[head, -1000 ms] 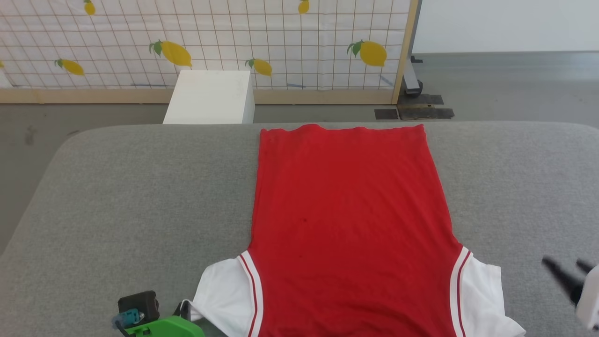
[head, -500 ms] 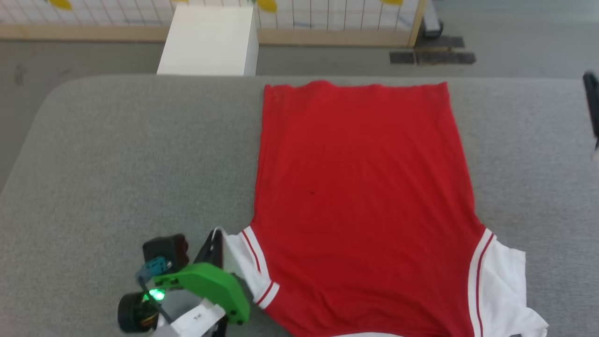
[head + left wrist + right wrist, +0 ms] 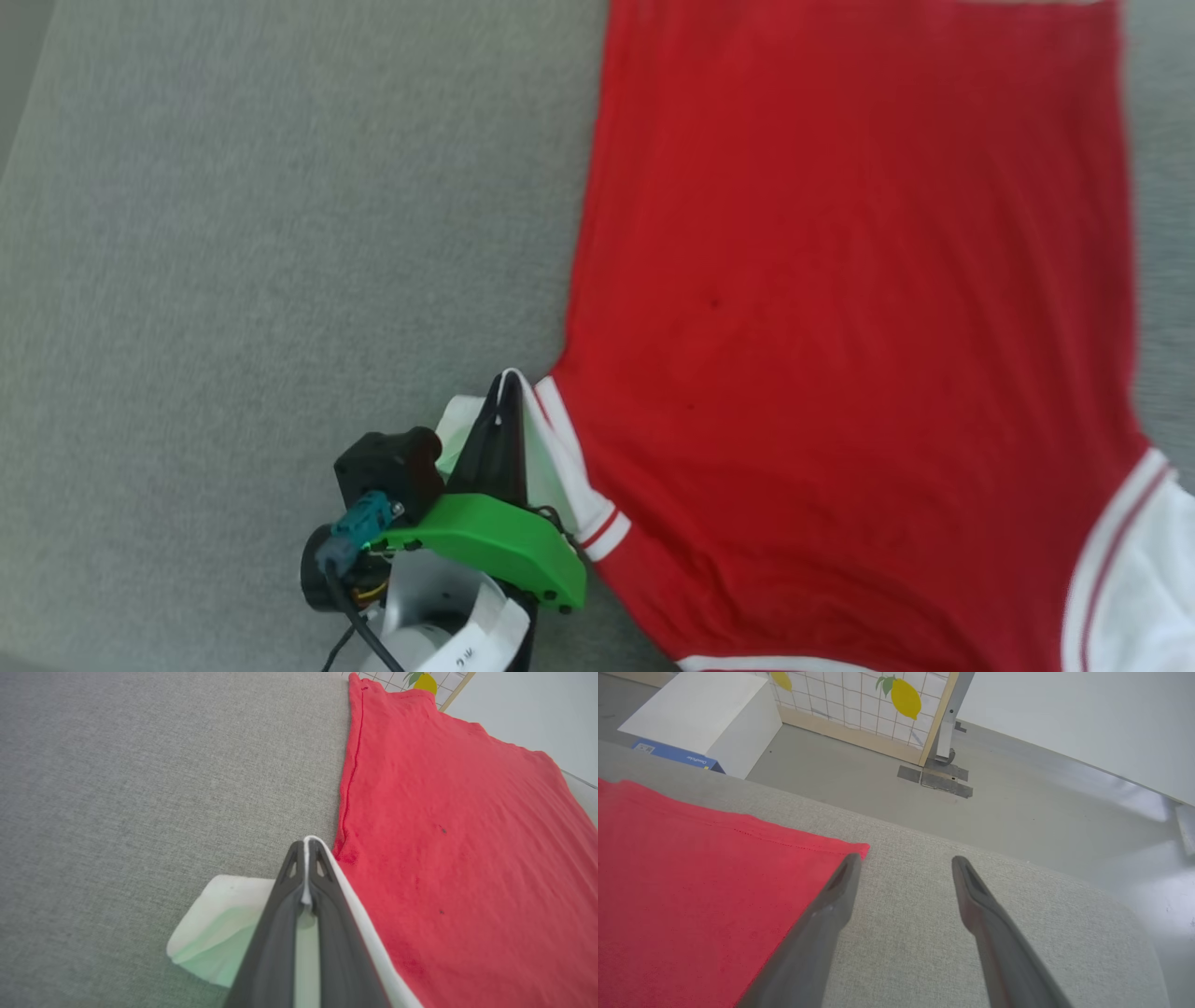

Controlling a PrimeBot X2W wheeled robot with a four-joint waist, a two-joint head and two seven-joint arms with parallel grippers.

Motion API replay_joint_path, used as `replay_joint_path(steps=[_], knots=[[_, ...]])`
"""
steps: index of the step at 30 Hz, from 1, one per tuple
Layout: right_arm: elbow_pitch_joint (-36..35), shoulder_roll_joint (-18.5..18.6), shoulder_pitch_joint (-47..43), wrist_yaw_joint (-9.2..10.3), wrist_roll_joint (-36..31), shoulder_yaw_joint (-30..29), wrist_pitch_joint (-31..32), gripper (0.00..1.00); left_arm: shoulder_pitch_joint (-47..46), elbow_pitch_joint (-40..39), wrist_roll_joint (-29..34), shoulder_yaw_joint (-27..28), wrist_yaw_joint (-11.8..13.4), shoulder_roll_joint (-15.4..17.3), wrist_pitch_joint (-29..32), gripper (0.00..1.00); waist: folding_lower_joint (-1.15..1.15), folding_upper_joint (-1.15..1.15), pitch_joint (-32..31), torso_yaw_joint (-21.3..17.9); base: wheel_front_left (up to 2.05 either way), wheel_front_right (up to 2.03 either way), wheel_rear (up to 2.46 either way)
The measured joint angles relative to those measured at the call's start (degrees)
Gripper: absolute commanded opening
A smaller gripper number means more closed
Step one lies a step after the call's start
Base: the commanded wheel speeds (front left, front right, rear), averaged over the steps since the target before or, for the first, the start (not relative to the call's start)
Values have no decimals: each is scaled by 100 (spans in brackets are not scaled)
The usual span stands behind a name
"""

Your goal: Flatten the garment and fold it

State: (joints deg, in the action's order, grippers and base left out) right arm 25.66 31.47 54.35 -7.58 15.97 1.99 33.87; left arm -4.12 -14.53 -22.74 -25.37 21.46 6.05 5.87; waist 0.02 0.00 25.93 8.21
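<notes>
Bright, even, soft light falls over everything, and shadows are faint. The head view is smeared by motion: the weave of the grey surface (image 3: 233, 233) is lost and the right edge of the garment (image 3: 840, 280) is streaked. In the left wrist view the cloth is sharp at middle distance, while the left gripper (image 3: 306, 842) goes soft close to the lens. There the white sleeve (image 3: 219, 914) carries a pale green cast. In the right wrist view the right gripper (image 3: 906, 861) blurs near the lens. A pale glare lies on the floor (image 3: 1134, 826) at the far right, and the wide lens bows the surface's far edge.
</notes>
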Motion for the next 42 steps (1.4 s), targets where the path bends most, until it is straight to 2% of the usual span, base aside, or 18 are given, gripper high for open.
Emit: replay_joint_path(steps=[4, 12, 17, 18, 19, 20, 25, 33, 37, 42], knots=[[200, 344, 277, 0, -38, 466, 471, 100, 19, -151, 1, -126, 36, -67, -94, 0, 0, 0, 400, 268, 0, 0, 0], [255, 776, 503, 2, 232, 1305, 1282, 100, 77, -308, 8, -240, 138, -105, -193, 0, -1, 0, 947, 798, 0, 0, 0], [211, 1059, 674, 3, 527, 1384, 1622, 100, 90, -323, 19, -283, 155, -108, -190, 0, -1, 0, 1083, 1008, 0, 0, 0], [225, 1071, 675, 3, 593, 1347, 1695, 65, 90, -324, 24, -294, 156, -108, -185, 0, -1, 0, 1089, 1032, 0, 0, 0], [240, 1065, 677, 3, 677, 1293, 1731, 17, 90, -324, 24, -298, 165, -107, -180, 0, -1, 0, 1082, 1041, 0, 0, 0], [249, 1054, 677, 3, 731, 1248, 1729, 0, 89, -324, 25, -299, 178, -107, -153, 0, -1, 0, 1073, 1043, 0, 0, 0], [376, 812, 626, 1, 780, 1078, 1533, 0, 87, -297, 25, -274, 182, -76, -82, 0, -1, 0, 931, 977, 0, 0, 0], [314, 568, 288, 1, 937, 773, 521, 0, 68, -69, -65, -58, 153, 151, 116, 0, -1, 0, 388, 742, 0, 0, 0], [-86, 683, -213, 1, 1136, 760, 164, 0, 71, 51, -146, 60, 129, 298, 245, 0, -1, 0, -2, 544, 0, 0, 0], [-783, 904, -1451, 0, 1389, 434, 8, 0, 153, 226, -367, 218, 81, 430, 407, 0, -2, 0, -517, 193, 0, 0, 0]])
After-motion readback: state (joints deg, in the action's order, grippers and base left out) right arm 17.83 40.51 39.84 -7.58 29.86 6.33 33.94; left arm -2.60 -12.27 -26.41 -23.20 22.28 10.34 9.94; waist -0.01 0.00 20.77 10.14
